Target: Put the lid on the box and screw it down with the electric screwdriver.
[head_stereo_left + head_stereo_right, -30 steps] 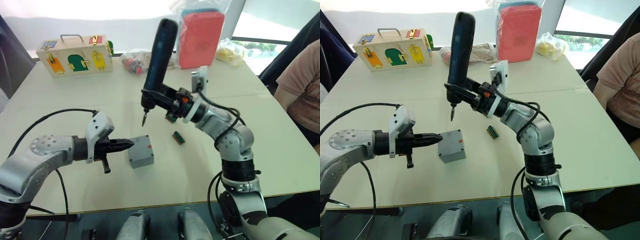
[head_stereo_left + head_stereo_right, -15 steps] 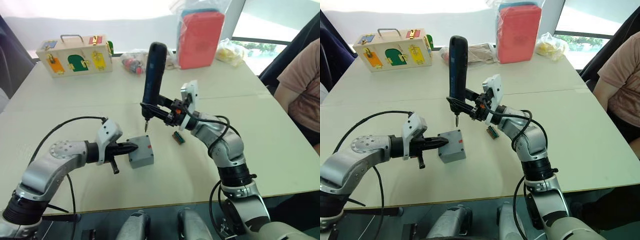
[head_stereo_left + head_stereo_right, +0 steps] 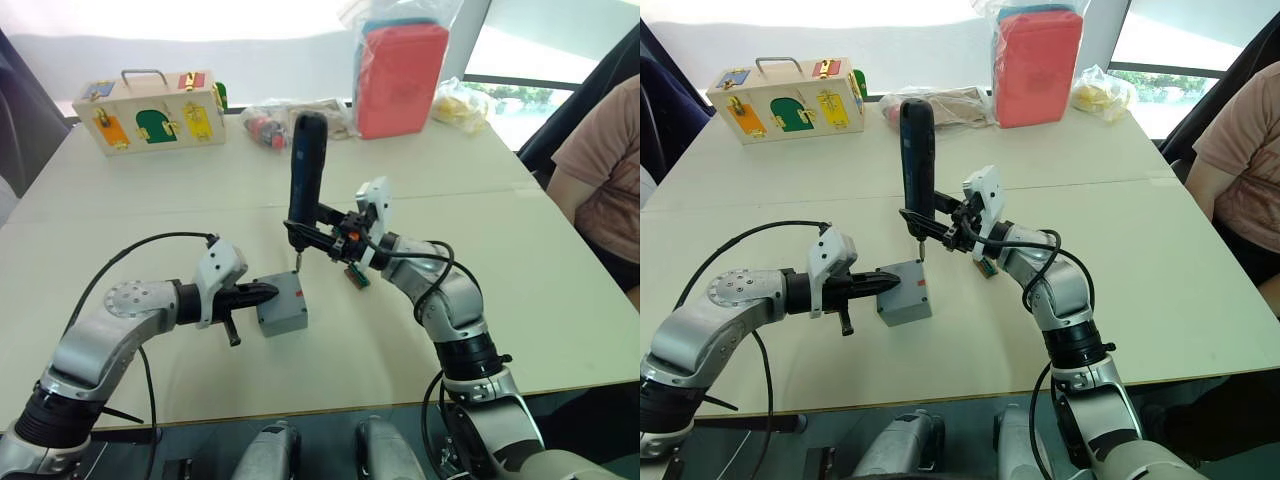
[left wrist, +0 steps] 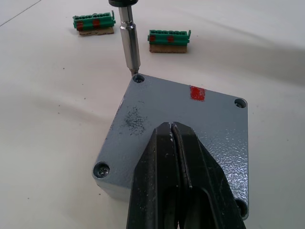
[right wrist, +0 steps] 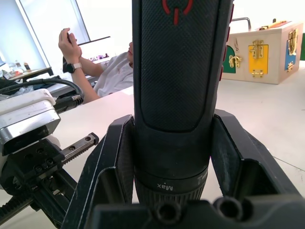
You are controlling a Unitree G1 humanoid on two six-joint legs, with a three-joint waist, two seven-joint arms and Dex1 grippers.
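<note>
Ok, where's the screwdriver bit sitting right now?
In the left wrist view the bit of the electric screwdriver stands at a corner screw hole of the lid, the corner nearest the two green connectors.

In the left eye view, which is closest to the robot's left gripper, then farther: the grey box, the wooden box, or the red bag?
1. Grey box, right at the left gripper tips.
2. Wooden box, far left corner of the table.
3. Red bag, far side, to the right.

Left gripper (image 3: 268, 292): arm bent in from 8 o'clock, wrist level, fingers pressed together, pointing to 3 o'clock. Right gripper (image 3: 312, 222): forearm reaching toward 10 o'clock, fingers clamping slim black cylindrical electric screwdriver (image 3: 306, 170) upright.
</note>
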